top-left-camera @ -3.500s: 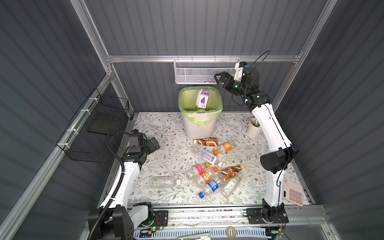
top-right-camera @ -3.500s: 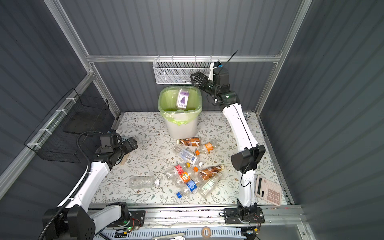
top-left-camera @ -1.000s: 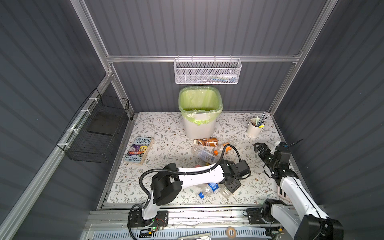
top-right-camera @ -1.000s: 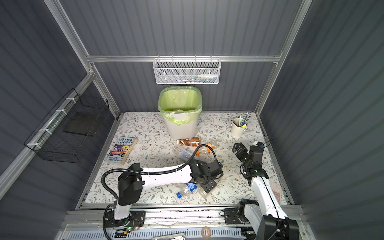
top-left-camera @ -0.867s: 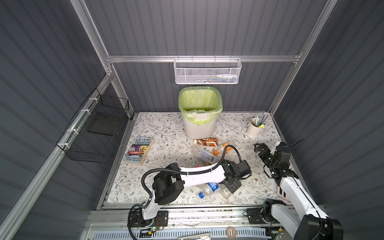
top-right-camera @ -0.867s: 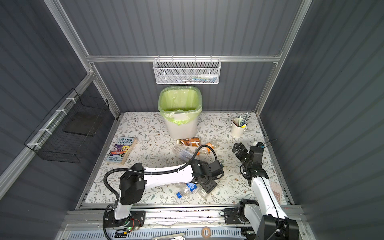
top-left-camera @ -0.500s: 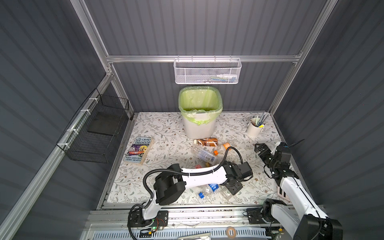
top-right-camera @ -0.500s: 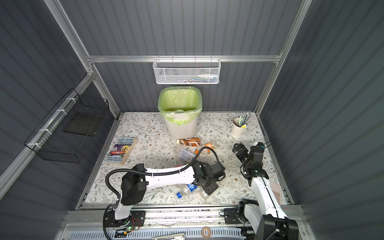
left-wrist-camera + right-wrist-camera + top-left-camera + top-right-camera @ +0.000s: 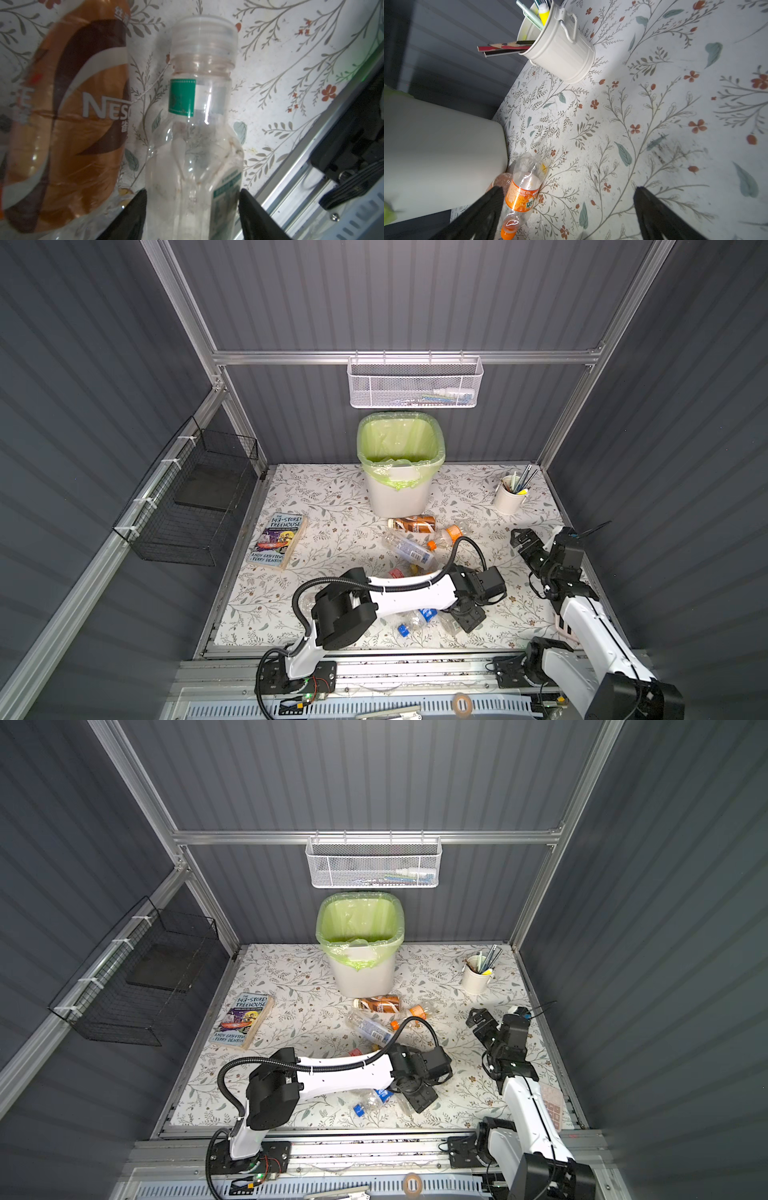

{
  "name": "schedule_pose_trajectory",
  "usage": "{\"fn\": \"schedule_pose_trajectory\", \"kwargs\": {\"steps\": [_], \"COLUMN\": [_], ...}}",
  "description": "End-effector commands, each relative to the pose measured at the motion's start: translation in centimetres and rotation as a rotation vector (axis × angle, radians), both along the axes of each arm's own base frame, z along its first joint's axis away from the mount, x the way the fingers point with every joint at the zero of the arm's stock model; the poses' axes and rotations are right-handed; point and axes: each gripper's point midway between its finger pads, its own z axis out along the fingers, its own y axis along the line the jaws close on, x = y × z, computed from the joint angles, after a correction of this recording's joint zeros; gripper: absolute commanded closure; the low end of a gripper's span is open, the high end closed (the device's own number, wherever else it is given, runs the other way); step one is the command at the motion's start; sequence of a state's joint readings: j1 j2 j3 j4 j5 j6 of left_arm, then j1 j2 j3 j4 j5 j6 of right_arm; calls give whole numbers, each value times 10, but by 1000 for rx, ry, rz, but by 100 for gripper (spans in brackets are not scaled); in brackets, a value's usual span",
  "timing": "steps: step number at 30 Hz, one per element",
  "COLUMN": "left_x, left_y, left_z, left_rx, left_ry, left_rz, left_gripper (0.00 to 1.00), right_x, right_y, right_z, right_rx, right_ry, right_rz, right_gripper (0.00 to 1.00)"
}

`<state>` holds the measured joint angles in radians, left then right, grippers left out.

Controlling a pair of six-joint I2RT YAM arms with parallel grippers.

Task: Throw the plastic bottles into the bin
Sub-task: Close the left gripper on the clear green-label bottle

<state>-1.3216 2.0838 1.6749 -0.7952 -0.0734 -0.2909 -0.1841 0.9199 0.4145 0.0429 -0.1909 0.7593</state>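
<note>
My left gripper (image 9: 467, 617) (image 9: 419, 1098) reaches across to the pile of plastic bottles near the table's front edge. In the left wrist view its black fingers (image 9: 133, 212) press both sides of a clear bottle (image 9: 199, 145) with a green label and a clear cap, lying on the table. A brown-labelled bottle (image 9: 68, 116) lies against it. More bottles (image 9: 409, 549) lie between there and the bin (image 9: 401, 489) (image 9: 361, 973), which stands at the back. My right gripper (image 9: 524, 540) (image 9: 566, 199) hovers open at the right, holding nothing. An orange-labelled bottle (image 9: 523, 193) lies away to its left, near the bin.
A white cup of pens (image 9: 510, 495) stands at the back right. A book (image 9: 279, 545) lies at the left. A white mesh basket (image 9: 415, 385) hangs above the bin, a black wire basket (image 9: 195, 506) on the left wall. A calculator (image 9: 552, 1106) lies front right.
The right arm has come back from above the bin to the right side. The left arm has swung off the book across to the front bottles, and its jaws have narrowed onto one.
</note>
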Motion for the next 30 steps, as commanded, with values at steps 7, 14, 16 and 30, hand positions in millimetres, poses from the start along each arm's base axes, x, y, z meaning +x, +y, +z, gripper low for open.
{"fn": "schedule_pose_trajectory", "kwargs": {"steps": [7, 14, 16, 30], "left_x": [-5, -8, -8, -5], "left_y": [-5, -7, -8, -11], "left_z": [-9, -19, -21, -15], "left_rx": [-1, 10, 8, -12], "left_ry": [17, 34, 39, 18], "left_rz": [-25, -40, -40, -40], "left_gripper": [28, 24, 24, 39], "right_x": [-7, -8, -9, -9], "right_y": [-2, -4, -4, -6], "right_z": [-7, -5, -6, -11], "right_rx": [17, 20, 20, 44], "right_ry": [16, 12, 13, 22], "right_rz": [-10, -11, -13, -22], "right_gripper": [1, 1, 1, 1]}}
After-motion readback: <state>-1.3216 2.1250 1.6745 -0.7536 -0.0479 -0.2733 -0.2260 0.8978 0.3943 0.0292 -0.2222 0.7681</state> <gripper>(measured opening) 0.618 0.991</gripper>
